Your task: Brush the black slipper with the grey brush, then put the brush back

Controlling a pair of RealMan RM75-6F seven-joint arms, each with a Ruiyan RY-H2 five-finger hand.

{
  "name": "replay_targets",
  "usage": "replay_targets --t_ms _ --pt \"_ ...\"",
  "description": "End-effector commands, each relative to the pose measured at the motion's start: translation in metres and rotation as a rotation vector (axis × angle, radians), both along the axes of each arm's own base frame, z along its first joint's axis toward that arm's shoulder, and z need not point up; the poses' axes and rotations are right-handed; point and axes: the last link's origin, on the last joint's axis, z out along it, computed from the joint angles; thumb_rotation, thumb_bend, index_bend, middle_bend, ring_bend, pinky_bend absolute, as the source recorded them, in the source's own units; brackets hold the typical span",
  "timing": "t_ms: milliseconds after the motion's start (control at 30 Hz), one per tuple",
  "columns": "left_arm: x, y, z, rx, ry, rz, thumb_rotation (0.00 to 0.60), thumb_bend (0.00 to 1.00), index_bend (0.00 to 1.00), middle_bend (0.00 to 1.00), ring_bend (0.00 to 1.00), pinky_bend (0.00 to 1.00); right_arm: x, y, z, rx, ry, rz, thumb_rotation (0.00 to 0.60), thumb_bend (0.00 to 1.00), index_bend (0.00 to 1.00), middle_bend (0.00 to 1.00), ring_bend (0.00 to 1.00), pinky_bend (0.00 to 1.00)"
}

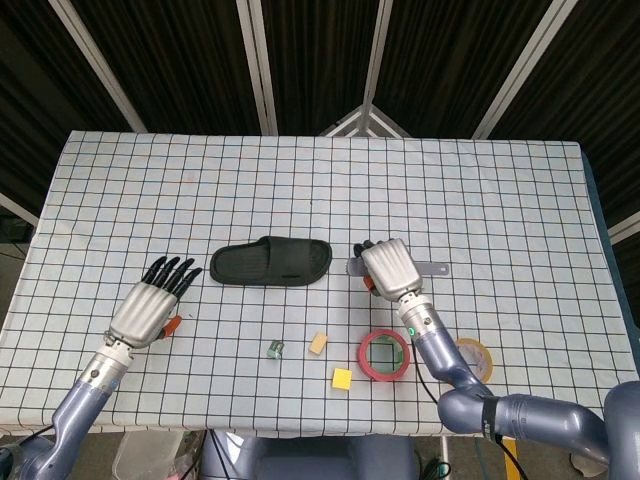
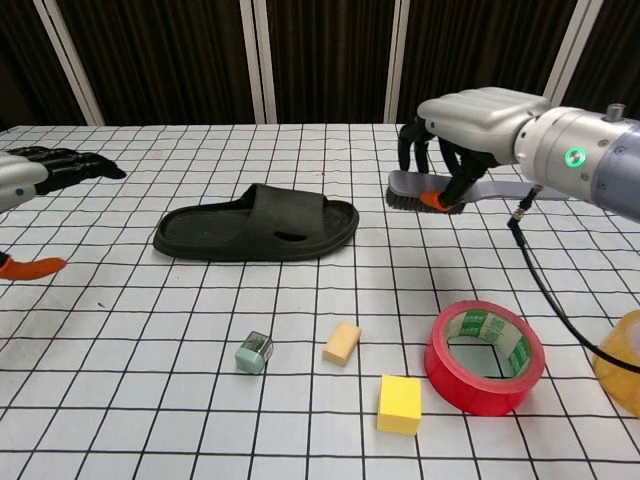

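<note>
The black slipper (image 1: 270,261) (image 2: 257,226) lies flat on the checked cloth, toe end to the right. My right hand (image 1: 388,270) (image 2: 470,118) grips the grey brush (image 2: 415,189) (image 1: 432,267), lifted off the table just right of the slipper's toe; its bristles face down and its handle sticks out to the right. My left hand (image 1: 151,302) (image 2: 40,171) hovers left of the slipper's heel with its fingers stretched out and apart, holding nothing.
A red tape roll (image 1: 385,354) (image 2: 486,356) lies below the right hand, a yellow-brown tape roll (image 1: 473,357) (image 2: 620,362) further right. A yellow block (image 2: 399,403), a tan block (image 2: 342,342) and a small green box (image 2: 254,352) sit in front of the slipper.
</note>
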Motion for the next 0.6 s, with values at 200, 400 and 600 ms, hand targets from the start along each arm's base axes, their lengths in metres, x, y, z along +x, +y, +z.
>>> replay_targets --t_ms 200,400,600 --pt "0.013 0.035 -0.022 -0.058 0.053 0.069 0.600 0.48 0.01 0.03 0.02 0.03 0.045 -0.006 -0.023 0.079 -0.062 0.018 0.600 0.52 0.70 0.62 0.56 0.58" --pt "0.018 0.053 -0.034 -0.094 0.058 0.133 0.600 0.47 0.00 0.03 0.02 0.03 0.069 -0.009 -0.040 0.102 -0.074 0.035 0.600 0.53 0.70 0.62 0.56 0.58" --pt "0.024 0.068 -0.047 -0.134 0.073 0.158 0.588 0.49 0.00 0.03 0.02 0.03 0.083 -0.014 -0.053 0.124 -0.080 0.040 0.600 0.52 0.70 0.62 0.56 0.58"
